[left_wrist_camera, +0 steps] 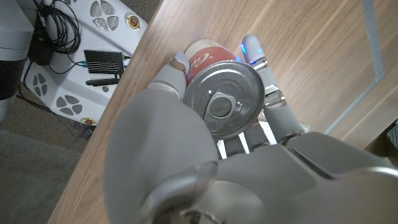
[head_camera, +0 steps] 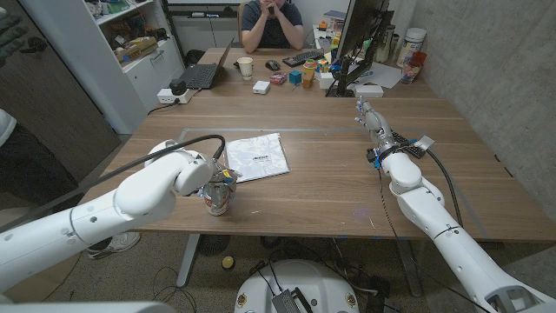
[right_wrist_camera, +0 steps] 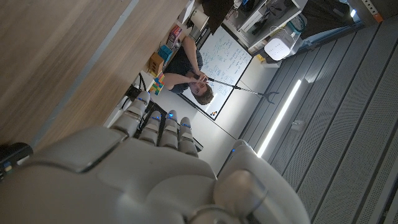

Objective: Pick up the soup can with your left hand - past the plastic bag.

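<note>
The soup can (head_camera: 217,201) has a red label and a silver pull-tab lid (left_wrist_camera: 224,102). It is upright near the table's front edge, on the left side. My left hand (head_camera: 208,180) grips it, with fingers (left_wrist_camera: 266,74) on one side and the thumb (left_wrist_camera: 171,71) on the other. I cannot tell whether its base touches the wood. The plastic bag (head_camera: 256,157), clear with a white printed sheet in it, lies flat just beyond the can. My right hand (head_camera: 369,118) is at the right side of the table, fingers stretched away from me and holding nothing.
A person (head_camera: 271,22) sits behind the far edge. On the far side stand a laptop (head_camera: 204,74), a paper cup (head_camera: 246,67), a keyboard (head_camera: 303,58), coloured blocks (head_camera: 296,76) and a monitor (head_camera: 360,39). The table's front edge (head_camera: 287,233) runs close to the can.
</note>
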Tool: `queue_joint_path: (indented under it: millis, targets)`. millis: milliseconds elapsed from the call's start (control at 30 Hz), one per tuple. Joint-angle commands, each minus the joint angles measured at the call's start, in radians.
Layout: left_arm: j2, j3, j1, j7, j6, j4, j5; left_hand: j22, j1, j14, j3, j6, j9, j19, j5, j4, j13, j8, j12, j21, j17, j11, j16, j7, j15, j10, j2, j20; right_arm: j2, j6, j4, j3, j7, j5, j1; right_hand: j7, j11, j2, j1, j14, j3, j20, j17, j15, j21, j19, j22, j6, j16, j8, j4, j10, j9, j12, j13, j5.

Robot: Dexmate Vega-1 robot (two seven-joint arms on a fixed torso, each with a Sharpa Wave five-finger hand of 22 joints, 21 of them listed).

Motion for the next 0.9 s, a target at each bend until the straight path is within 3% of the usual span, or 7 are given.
queue_joint_path:
  millis: [33,333,433,900]
  targets:
    - [-0.051,-0.046,0.072,0.029,-0.032,0.011,0.208,0.002,0.185,0.067,0.022,0.177,0.004,0.119,0.006,0.006,0.003,0.007,0.006,0.011,0.013,-0.003,-0.002,0.157,-0.221,0.014,0.173,-0.162,0.005,-0.001,0.014,-0.009,-0.003,-0.002,0.014,0.003,0.001,-0.004,0.003,0.005,-0.007,-0.001,0.004,-0.002,0.008,0.005,0.004,0.009,0.002,0.003,0.001,0.01,0.002,0.007,0.004,0.004]
    - [-0.112,-0.096,0.129,0.068,-0.064,0.026,0.347,0.001,0.191,0.073,0.024,0.176,0.004,0.116,0.004,0.006,0.002,0.0,0.001,0.017,0.014,-0.007,-0.004,0.154,-0.223,0.01,0.171,-0.163,0.004,-0.006,0.012,-0.011,-0.007,-0.006,0.015,0.003,0.001,-0.004,0.003,0.006,-0.008,-0.002,0.004,-0.002,0.008,0.006,0.004,0.009,0.001,0.002,0.0,0.01,0.002,0.006,0.004,0.005]
    - [-0.129,-0.122,0.161,0.124,-0.059,0.029,0.391,0.001,0.19,0.076,0.024,0.173,0.004,0.118,0.004,0.009,0.003,-0.003,0.001,0.02,0.015,-0.007,-0.005,0.153,-0.222,0.011,0.171,-0.163,0.005,-0.006,0.012,-0.011,-0.01,-0.007,0.016,0.003,0.002,-0.004,0.003,0.006,-0.008,-0.002,0.004,-0.002,0.008,0.005,0.004,0.009,0.001,0.002,0.0,0.011,0.002,0.006,0.004,0.005]
    - [-0.208,-0.26,0.297,0.373,-0.043,0.02,0.365,-0.001,0.14,0.086,0.005,0.162,0.005,0.122,-0.009,0.038,0.002,-0.028,-0.022,0.046,0.014,-0.003,-0.018,0.153,-0.213,-0.02,0.163,-0.151,0.001,-0.008,0.003,-0.009,-0.017,-0.01,0.012,0.003,0.0,-0.004,0.003,0.007,-0.01,-0.002,0.004,-0.003,0.007,0.003,0.004,0.011,0.001,0.003,0.0,0.011,0.002,0.006,0.004,0.005]
